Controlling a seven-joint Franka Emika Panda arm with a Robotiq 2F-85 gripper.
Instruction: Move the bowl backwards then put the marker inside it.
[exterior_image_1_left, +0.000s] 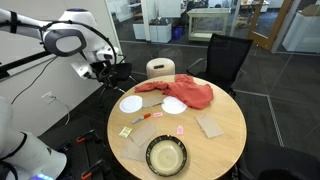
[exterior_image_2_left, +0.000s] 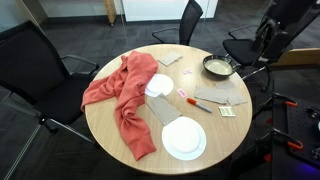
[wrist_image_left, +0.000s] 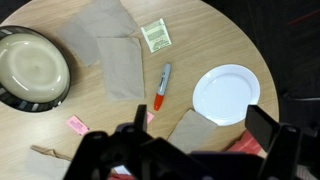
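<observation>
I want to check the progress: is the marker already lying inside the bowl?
No, the marker lies on the table, apart from the bowl, between it and a white disc.

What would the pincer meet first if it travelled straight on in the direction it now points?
Probably the brown paper piece on the table, seen between the fingers of the open pincer in the wrist view; depth is unclear.

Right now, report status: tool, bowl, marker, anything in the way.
Tool open, empty, above the table. Bowl near table edge, untouched. Marker lying on table, outside bowl. Brown napkin lies between them.
</observation>
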